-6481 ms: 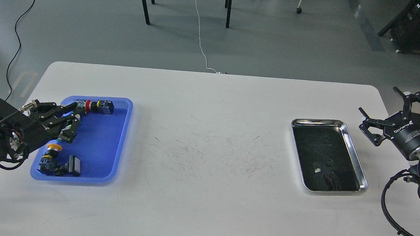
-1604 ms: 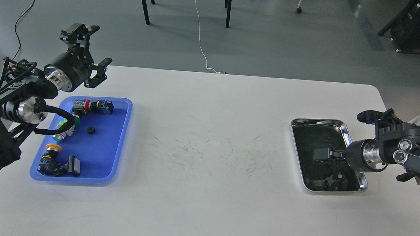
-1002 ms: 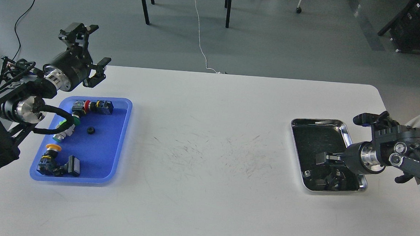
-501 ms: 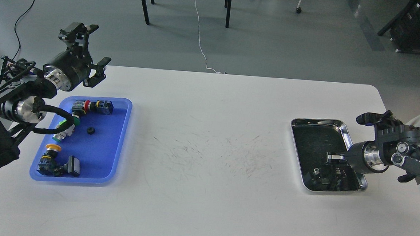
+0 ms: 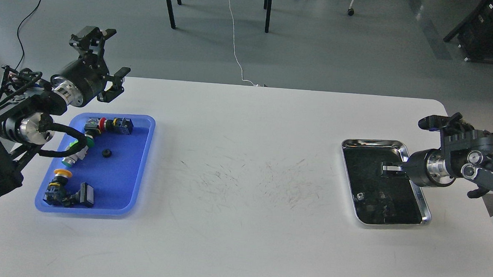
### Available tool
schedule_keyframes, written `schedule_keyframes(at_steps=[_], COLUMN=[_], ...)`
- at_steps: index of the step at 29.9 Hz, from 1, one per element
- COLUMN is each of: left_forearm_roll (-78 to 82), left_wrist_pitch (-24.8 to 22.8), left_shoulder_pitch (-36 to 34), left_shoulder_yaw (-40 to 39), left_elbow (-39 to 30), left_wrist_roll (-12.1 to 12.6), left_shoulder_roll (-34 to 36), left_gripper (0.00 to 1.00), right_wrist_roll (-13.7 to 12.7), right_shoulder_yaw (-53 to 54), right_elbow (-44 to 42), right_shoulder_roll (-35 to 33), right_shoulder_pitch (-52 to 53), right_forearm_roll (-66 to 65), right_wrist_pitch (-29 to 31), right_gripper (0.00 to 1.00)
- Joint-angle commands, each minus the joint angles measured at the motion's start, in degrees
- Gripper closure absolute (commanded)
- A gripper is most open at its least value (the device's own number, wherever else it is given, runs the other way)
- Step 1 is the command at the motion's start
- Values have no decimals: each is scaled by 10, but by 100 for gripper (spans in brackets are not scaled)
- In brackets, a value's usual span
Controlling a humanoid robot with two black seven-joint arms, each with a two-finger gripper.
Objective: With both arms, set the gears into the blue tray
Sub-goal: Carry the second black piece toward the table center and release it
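One gear point(image 5: 107, 152), a small black toothed disc, lies on the floor of the blue tray point(image 5: 142, 166) at the table's left. My left gripper point(image 5: 119, 50) hangs open and empty above the tray's far edge. My right gripper point(image 5: 387, 167) reaches in from the right over the silver tray point(image 5: 414, 187), pointing left. Its fingers are dark against the tray's dark bottom, so I cannot tell how they stand or whether they hold anything. I cannot pick out a second gear among the dark reflections there.
Several push-button switches lie in the blue tray: a red-capped one point(image 5: 110, 124) at the far end, a green one point(image 5: 76, 151) on the left, a yellow one point(image 5: 62, 178) near the front. The white table point(image 5: 245, 155) is scuffed in the middle.
My right gripper has come down over the silver tray. The left arm has risen, moved toward the far side and opened its gripper.
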Motion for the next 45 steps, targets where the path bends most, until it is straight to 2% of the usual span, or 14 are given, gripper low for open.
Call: schedule_keyframes(at_steps=[1,7,10,12,17,21,25,37,45], left_forearm_roll=[1,1,1,1,0,0,-1,-1,-1], left_wrist_pitch=[0,0,1,1,1,0,-1,0,-1], left_shoulder_pitch=[-1,-2,-2,-2,-2,-2,-2,-2,-2], left_shoulder_yaw=[0,-1,-1,-1,-5,-6,-7,-8,-8], left_elbow=[0,0,0,0,0,0,0,0,0], left_wrist_roll=[0,0,0,0,-1,-1,-1,-1,-2], left_shoulder_roll=[0,1,1,2,12,16,18,18,18], left_gripper=[2,2,2,2,2,2,2,2,2], right_wrist_roll=[5,24,63,79,84,104,107,104,104], right_shoulder_yaw=[5,9,14,27,43,44,44,36,38], right_elbow=[27,82,85,79,14,-47,-97,-160,-158], right_shoulder_roll=[-3,10,45,84,216,329,415,415,415], right_shoulder_pitch=[38,119,151,157,147,104,61,-32,-76], right_forearm_roll=[10,142,230,267,301,301,300,300,299], right_wrist_pitch=[-3,-9,-10,-13,-54,-96,-128,-138,-140], right_gripper=[98,98,98,98,97,97,97,96,96])
